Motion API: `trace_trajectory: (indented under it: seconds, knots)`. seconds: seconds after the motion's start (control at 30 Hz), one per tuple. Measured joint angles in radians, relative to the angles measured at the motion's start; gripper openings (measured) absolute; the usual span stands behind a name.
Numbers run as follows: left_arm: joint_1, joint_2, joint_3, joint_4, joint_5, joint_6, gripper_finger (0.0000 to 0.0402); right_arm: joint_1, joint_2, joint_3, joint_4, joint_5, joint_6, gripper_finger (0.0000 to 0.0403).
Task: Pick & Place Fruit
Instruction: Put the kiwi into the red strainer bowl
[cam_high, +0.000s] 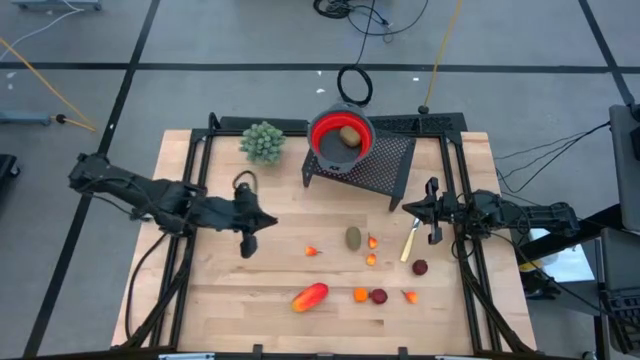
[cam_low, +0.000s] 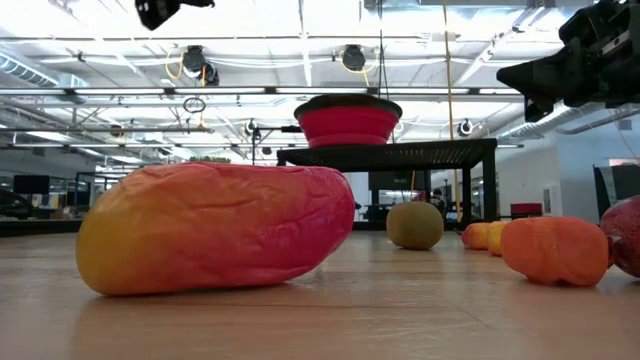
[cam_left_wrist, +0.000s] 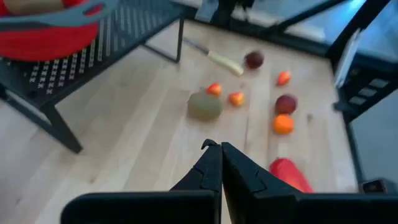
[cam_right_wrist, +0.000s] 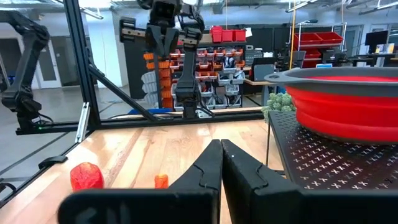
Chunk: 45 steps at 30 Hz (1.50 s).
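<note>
A round red bowl (cam_high: 341, 137) with a grey rim sits on a black perforated metal stand (cam_high: 372, 163) and holds one olive-brown oval fruit (cam_high: 348, 136). In front of the stand, on the bare wooden table (cam_high: 230, 300), lie a second oval (cam_high: 353, 237), a long glossy red-orange piece (cam_high: 310, 296) and small orange and dark-red bits. The left gripper (cam_high: 247, 249) hangs left of the stand, fingers pressed together, empty. The right gripper (cam_high: 434, 237), right of the stand, is likewise pressed together.

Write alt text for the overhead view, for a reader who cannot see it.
Two dark robot arms reach over a wooden table, the left gripper and right gripper both shut and empty. Small toy fruit lies scattered between them. A red bowl holding one olive-brown oval sits on a black mesh stand beside a green plant ball.
</note>
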Motion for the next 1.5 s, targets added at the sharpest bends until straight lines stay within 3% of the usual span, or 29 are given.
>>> trace_trajectory:
  seconds: [0.3,0.6,0.9,1.07,1.5]
  knots:
    - [-0.026,-0.286,-0.255,0.194,0.002,0.028,0.0017,0.000,0.000,0.000,0.185,0.001,0.107,0.0000]
    - [-0.036,-0.512,-0.407,0.223,0.009,0.094,0.0011,0.000,0.001,0.000,0.440,0.001,0.109,0.0000]
    - [-0.035,-0.706,-0.540,0.221,0.012,0.143,0.0003,0.000,0.049,0.014,0.580,0.002,0.108,0.0000]
    - [-0.035,-0.803,-0.598,0.217,0.012,0.144,0.0012,0.001,0.183,0.122,0.480,0.002,0.119,0.0000]
    - [-0.035,-0.926,-0.628,0.073,0.011,0.162,0.0012,0.007,0.735,0.634,0.198,-0.118,0.301,0.0000]
